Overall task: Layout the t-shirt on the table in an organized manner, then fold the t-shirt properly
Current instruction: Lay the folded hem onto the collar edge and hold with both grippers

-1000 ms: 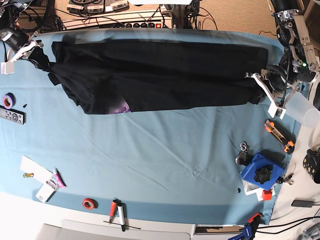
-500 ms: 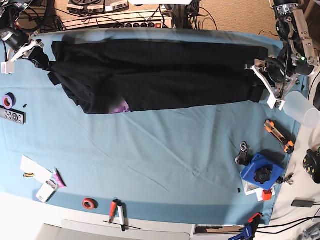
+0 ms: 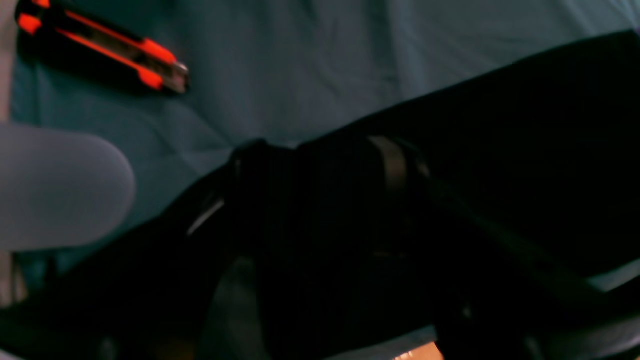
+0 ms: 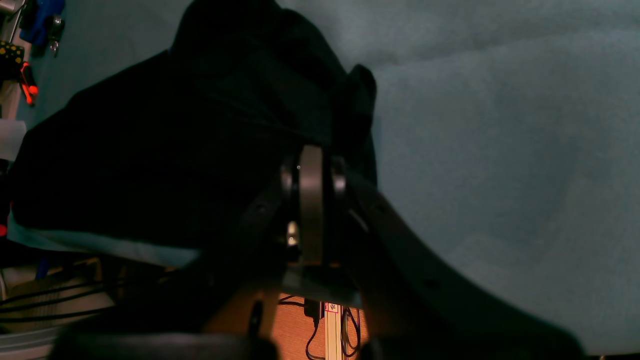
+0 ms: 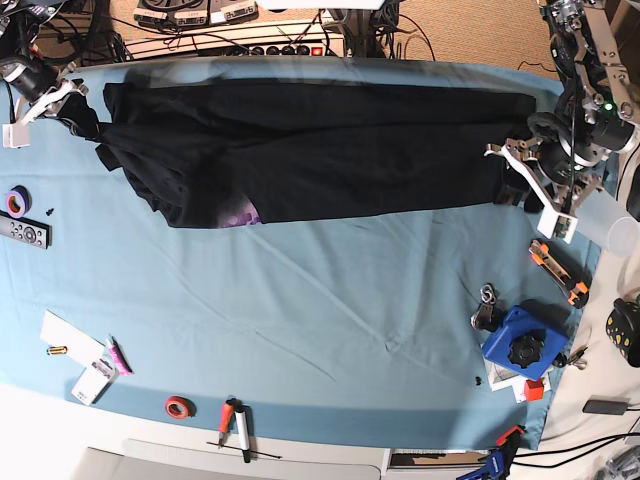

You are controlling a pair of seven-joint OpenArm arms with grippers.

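The black t-shirt (image 5: 320, 150) lies stretched in a long band across the far side of the light blue table (image 5: 320, 300), with a bit of purple patch (image 5: 240, 215) showing at its near edge. My left gripper (image 5: 515, 170) hovers at the shirt's right end, jaws open. In the left wrist view its dark fingers (image 3: 395, 165) stand wide apart over the black t-shirt (image 3: 525, 150). My right gripper (image 5: 70, 100) is shut on the shirt's left end. The right wrist view shows that gripper (image 4: 311, 165) pinched on the bunched t-shirt (image 4: 150, 150).
An orange-black utility knife (image 5: 558, 272) and a translucent cup (image 5: 610, 220) sit just by my left gripper. A blue tool (image 5: 520, 345) lies at the right. A purple tape roll (image 5: 15, 200), a remote (image 5: 22, 232), a red tape roll (image 5: 178, 407) and pens (image 5: 235, 425) line the left and near edges.
My left gripper has opened and let go of the shirt's right end, which has settled slightly back on the table. The right gripper has held still.
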